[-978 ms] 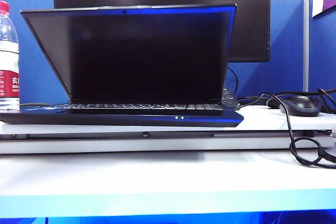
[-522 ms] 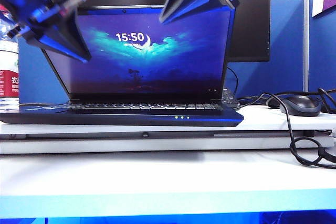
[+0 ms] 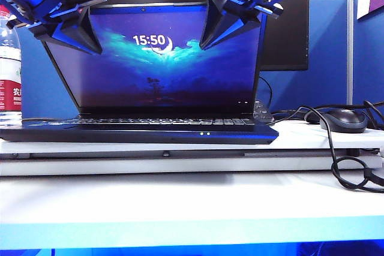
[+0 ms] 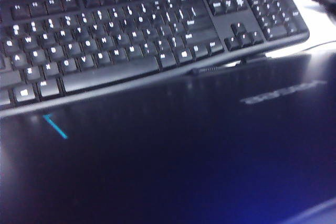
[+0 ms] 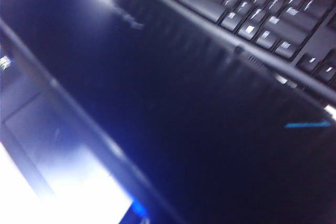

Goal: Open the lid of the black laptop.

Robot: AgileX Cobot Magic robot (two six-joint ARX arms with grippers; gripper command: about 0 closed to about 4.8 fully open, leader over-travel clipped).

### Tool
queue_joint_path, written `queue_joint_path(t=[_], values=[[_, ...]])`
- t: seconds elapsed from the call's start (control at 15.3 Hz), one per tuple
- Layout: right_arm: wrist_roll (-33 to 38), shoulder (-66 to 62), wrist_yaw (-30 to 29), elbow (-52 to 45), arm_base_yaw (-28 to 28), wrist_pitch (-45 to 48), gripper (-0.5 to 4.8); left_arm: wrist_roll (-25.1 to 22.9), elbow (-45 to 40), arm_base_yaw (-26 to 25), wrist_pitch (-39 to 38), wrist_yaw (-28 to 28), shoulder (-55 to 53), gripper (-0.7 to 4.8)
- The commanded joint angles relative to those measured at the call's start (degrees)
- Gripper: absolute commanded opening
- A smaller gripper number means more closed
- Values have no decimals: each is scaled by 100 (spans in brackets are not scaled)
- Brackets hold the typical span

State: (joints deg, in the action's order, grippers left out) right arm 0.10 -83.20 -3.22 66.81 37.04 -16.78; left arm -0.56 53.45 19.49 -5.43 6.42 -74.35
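Left claw (image 3: 75, 25) and right claw (image 3: 231, 16) hang high in front of the upright lid (image 3: 159, 58), fingers closed or nearly so, gripping nothing, and the black laptop (image 3: 180, 131) sits on the white bench (image 3: 180, 199) below them, the lid leaning back behind both claws. Judging by that lit screen showing a clock, the opening looks done, with only a retreat left. Against a second back, the screen was dark then and neither claw was in frame!

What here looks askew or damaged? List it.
Nothing stands out. The black laptop sits flat, its lid raised, screen lit and undamaged. Left gripper and right gripper hang at the lid's top corners.
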Motion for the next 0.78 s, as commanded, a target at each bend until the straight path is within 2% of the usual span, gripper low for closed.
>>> queue_joint_path(t=[0.07,0.46,0.78], values=[[-11,31,127,46,-31,496,-6,-2,15,-4,286,-17,22,53],[55,33,376,52,-157,1338,-6,63,74,-4,651,-72,39,53],[127,33,568,59,-249,1818,-6,105,136,-4,1290,-173,46,53]])
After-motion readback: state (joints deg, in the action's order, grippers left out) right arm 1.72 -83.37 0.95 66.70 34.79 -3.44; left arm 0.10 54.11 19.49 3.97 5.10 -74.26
